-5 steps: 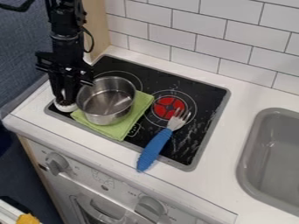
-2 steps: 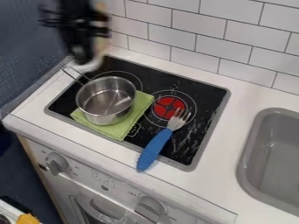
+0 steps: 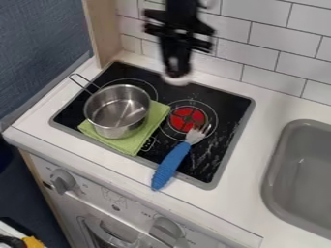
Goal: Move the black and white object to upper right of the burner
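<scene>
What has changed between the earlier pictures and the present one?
The gripper lifted the black and white object from beside the pot and carried it rightward, to the stove's back edge. The pot, green cloth and fork stayed put.

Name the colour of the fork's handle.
The handle is blue, seen best in the camera view.

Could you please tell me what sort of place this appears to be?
It looks like a toy or mock-up kitchen corner: a black cooktop with a steel pot on a green cloth, a grey sink set in the white counter, and a tiled wall behind.
</scene>
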